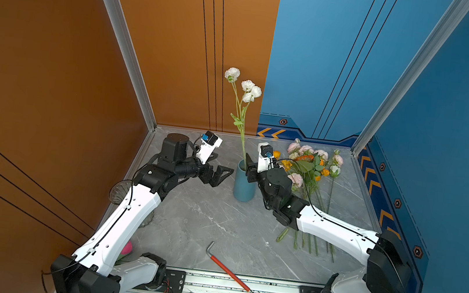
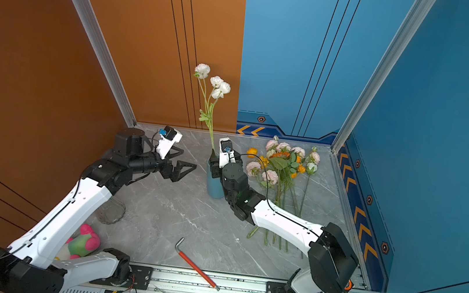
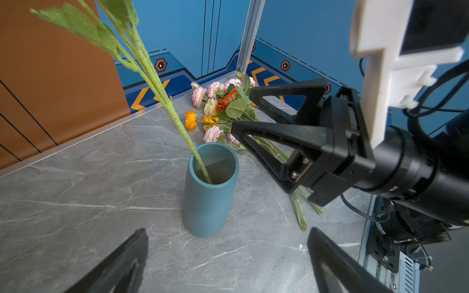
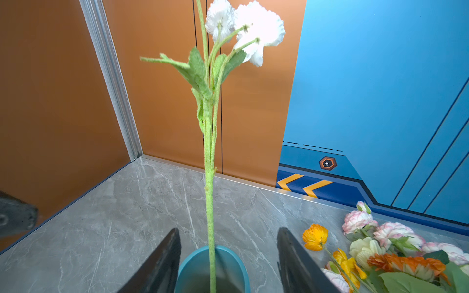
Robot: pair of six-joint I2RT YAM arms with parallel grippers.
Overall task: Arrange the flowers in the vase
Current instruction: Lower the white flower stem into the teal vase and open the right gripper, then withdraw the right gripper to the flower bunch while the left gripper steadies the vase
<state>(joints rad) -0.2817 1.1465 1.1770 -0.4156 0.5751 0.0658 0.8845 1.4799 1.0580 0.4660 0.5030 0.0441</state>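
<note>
A teal vase [image 1: 244, 186] [image 2: 214, 186] [image 3: 210, 190] [image 4: 198, 269] stands upright mid-table. One long green stem with white blooms [image 1: 245, 94] [image 2: 215, 85] [image 3: 162, 93] [image 4: 209, 177] stands in it, leaning on the rim. My right gripper [image 1: 249, 162] [image 2: 212, 162] [image 3: 241, 110] [image 4: 228, 229] hovers over the vase mouth, open, the stem free between its jaws. The other flowers [image 1: 310, 165] [image 2: 285, 165] [image 3: 223, 106] [image 4: 380, 248], pink, cream, yellow and orange, lie in a bunch to the vase's right. My left gripper [image 1: 223, 164] [image 2: 189, 158] [image 3: 228, 230] is wide open and empty, left of the vase.
A red-handled L-shaped tool [image 1: 228, 269] [image 2: 197, 266] lies near the front rail [image 1: 240, 288]. A clear glass vessel [image 1: 119, 192] [image 2: 111, 211] and a pink and green soft toy [image 2: 83, 242] sit under the left arm. Walls close in the back and both sides.
</note>
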